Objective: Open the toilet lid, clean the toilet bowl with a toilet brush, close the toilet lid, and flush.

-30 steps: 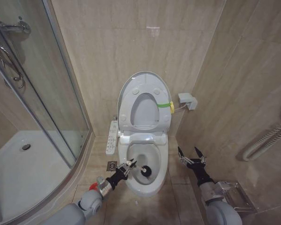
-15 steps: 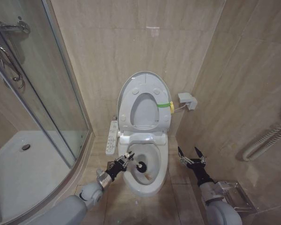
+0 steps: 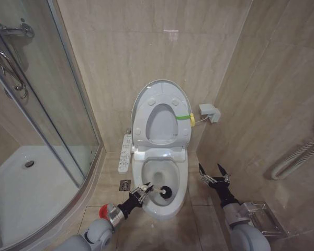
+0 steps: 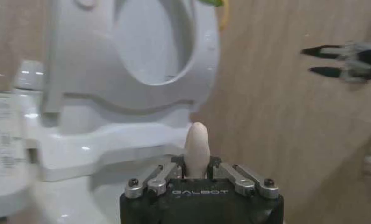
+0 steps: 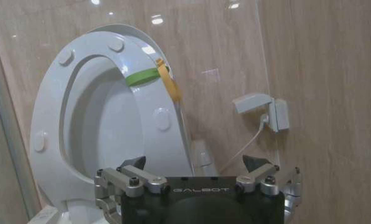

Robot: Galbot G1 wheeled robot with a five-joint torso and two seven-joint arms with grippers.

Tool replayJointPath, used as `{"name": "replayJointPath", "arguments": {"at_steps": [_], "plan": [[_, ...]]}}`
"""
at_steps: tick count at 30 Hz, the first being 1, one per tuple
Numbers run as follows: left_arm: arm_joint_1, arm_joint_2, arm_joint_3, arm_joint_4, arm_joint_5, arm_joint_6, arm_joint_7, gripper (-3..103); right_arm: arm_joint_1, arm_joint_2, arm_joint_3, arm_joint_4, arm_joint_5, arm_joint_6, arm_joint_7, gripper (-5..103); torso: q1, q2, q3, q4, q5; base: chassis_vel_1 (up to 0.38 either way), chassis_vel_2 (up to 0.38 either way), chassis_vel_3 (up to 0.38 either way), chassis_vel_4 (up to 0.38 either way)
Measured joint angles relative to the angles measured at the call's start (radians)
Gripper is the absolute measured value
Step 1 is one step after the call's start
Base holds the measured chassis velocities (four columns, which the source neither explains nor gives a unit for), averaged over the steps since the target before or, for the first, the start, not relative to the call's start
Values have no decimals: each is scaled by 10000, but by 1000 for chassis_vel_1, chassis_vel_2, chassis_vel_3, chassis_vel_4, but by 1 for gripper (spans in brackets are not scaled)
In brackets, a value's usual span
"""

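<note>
The toilet lid [image 3: 162, 82] stands raised against the wall, with the seat ring [image 3: 146, 112] and its yellow-green band up in front of it. Below lies the open white toilet bowl [image 3: 178, 175]. My left gripper [image 3: 144, 192] is at the bowl's front-left rim, shut on the pale handle [image 4: 196, 142] of the toilet brush. The brush's dark head [image 3: 166, 192] is down inside the bowl. My right gripper [image 3: 214, 174] hovers open to the right of the bowl, holding nothing, and shows far off in the left wrist view [image 4: 335, 60].
The white bidet control strip [image 3: 125, 153] runs along the bowl's left side, above a floor drain [image 3: 125, 184]. A glass shower enclosure [image 3: 47, 115] fills the left. A small red round thing [image 3: 103, 211] sits by my left forearm. A wall box [image 3: 209, 112] and metal rack [image 3: 261, 217] are on the right.
My left gripper swept the brush head toward the back left of the bowl, then drew it back toward the front. The right arm has not moved.
</note>
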Motion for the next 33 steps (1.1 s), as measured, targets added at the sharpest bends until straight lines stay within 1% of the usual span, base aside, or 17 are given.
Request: {"name": "replayJointPath", "arguments": {"at_steps": [3,4,6,9,10,11,14,15,19,20,24,29,32,33], "plan": [[-514,-98,-19,516,-271,7,44,22,0,0,0,1,-1,0,0,100,0,0,1,0,0,0,0,0,0],[-514,-98,-19,516,-271,7,44,22,0,0,0,1,-1,0,0,100,0,0,1,0,0,0,0,0,0],[-857,-271,-27,917,-386,-2,49,22,0,0,0,1,0,0,0,100,0,0,1,0,0,0,0,0,0],[-990,-308,-40,970,-492,-2,48,22,0,0,0,0,0,0,0,100,1,0,1,-3,-1,0,0,0,0],[-989,-210,-9,723,-640,59,17,22,0,0,0,1,0,0,0,100,1,0,1,-1,1,0,0,0,0],[-989,-210,-9,723,-640,59,17,22,0,0,0,1,0,0,0,100,1,0,1,-1,1,0,0,0,0],[-771,19,111,93,-706,136,-30,22,0,-1,0,0,0,0,0,100,0,0,0,0,1,0,0,0,0],[-771,19,111,93,-706,136,-30,22,0,-1,0,0,0,0,0,100,0,0,0,0,1,0,0,0,0],[15,291,138,-845,-242,87,-199,22,0,0,0,0,0,0,0,100,0,0,1,2,-1,0,0,0,0],[15,291,138,-845,-242,87,-199,22,0,0,0,0,0,0,0,100,0,0,1,2,-1,0,0,0,0],[574,649,15,-1647,-121,141,-243,22,0,0,0,0,0,0,0,100,0,0,0,1,1,0,0,0,0],[699,727,-180,-1524,-44,155,-197,22,0,0,0,0,0,0,0,100,0,1,0,1,0,0,0,0,0],[398,558,-287,-818,-186,149,-97,22,0,0,0,0,0,0,0,100,0,0,0,1,0,0,0,0,0],[398,558,-287,-818,-186,149,-97,22,0,0,0,0,0,0,0,100,0,0,0,1,0,0,0,0,0]]}}
